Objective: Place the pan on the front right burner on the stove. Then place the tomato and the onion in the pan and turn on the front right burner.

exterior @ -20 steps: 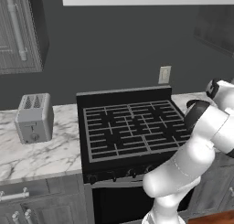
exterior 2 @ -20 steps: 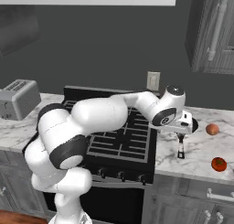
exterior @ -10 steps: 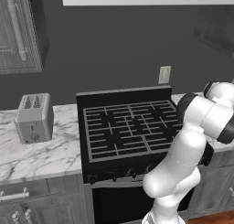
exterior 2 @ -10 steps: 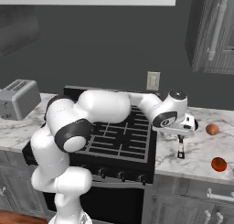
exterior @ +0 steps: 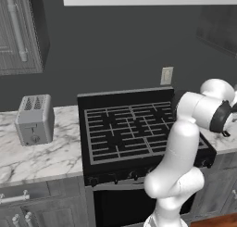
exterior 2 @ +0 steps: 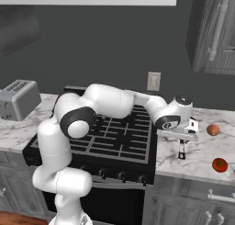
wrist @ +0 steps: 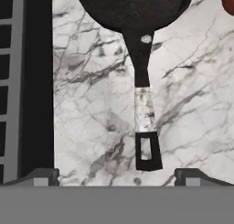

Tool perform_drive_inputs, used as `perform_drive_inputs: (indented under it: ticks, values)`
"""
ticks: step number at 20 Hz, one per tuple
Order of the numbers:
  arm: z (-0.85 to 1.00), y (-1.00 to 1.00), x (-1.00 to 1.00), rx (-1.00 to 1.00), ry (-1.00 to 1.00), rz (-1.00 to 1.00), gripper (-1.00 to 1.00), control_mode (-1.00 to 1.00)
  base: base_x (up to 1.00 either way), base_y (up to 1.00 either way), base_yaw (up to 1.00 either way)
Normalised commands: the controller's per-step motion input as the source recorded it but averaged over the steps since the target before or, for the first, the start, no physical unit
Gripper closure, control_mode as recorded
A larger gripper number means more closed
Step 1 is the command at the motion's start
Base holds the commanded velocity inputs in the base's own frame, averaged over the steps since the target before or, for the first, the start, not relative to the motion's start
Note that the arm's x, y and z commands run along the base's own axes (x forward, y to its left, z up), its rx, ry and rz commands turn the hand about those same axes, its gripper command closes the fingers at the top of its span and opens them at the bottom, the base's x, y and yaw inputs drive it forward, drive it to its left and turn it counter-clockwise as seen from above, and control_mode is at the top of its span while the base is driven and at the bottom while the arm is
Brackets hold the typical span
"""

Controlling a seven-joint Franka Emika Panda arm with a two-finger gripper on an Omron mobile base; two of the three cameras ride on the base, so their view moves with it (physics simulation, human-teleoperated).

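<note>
- The gripper (wrist: 116, 175) hangs over the marble counter (exterior 2: 197, 157) to the right of the stove (exterior 2: 114, 137), its jaws spread wide and holding nothing; in the hand view one dark fingertip (wrist: 39, 176) rises at each bottom corner.
- The pan (wrist: 135, 8) lies on that counter, not on any grate. Its long handle (wrist: 142, 104) runs down the hand view and ends between the two fingertips without touching either.
- Bare marble lies open on both sides of the handle. The stove's black edge runs along the left of the hand view, apart from the handle.
- In the right base view the handle's end (exterior 2: 181, 150) shows just below the hand, while the pan's bowl is hidden behind the hand and wrist.
- The top of the pan's bowl is cut off by the upper edge of the hand view; a dark reddish ball is clipped at that view's top right corner, too little to name.
- The onion (exterior 2: 212, 130) sits near the back of the counter and the tomato (exterior 2: 220, 165) nearer the front edge, well apart from each other and both to the right of the hand.
- The front right burner (exterior 2: 131, 148) is bare under its grate; in the left base view the arm covers part of that corner.
- Count: one pan, one tomato, one onion, one toaster (exterior: 34, 119) on the left counter, one wall outlet (exterior: 166, 76).
</note>
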Motion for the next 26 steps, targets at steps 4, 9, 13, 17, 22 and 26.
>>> perform_drive_inputs:
  ticks: [4,9,13,17,22,26]
  values:
    - [-0.23,-0.06,0.02,0.0,0.02,0.0,-1.0,-1.0,0.0,0.0,0.0]
    - [-0.18,-0.1,0.1,0.0,0.02,0.0,-1.0,-1.0,0.0,0.0,0.0]
    - [-0.13,-0.11,0.14,0.0,0.01,0.0,-1.0,-1.0,0.0,0.0,0.0]
    - [-0.16,-0.07,0.16,0.0,0.02,0.0,-1.0,-1.0,0.0,0.0,0.0]
    - [-0.19,-0.07,0.13,0.0,0.0,0.0,-1.0,-1.0,0.0,0.0,0.0]
    - [-0.22,-0.04,0.15,0.0,0.01,0.0,-1.0,-1.0,0.0,0.0,0.0]
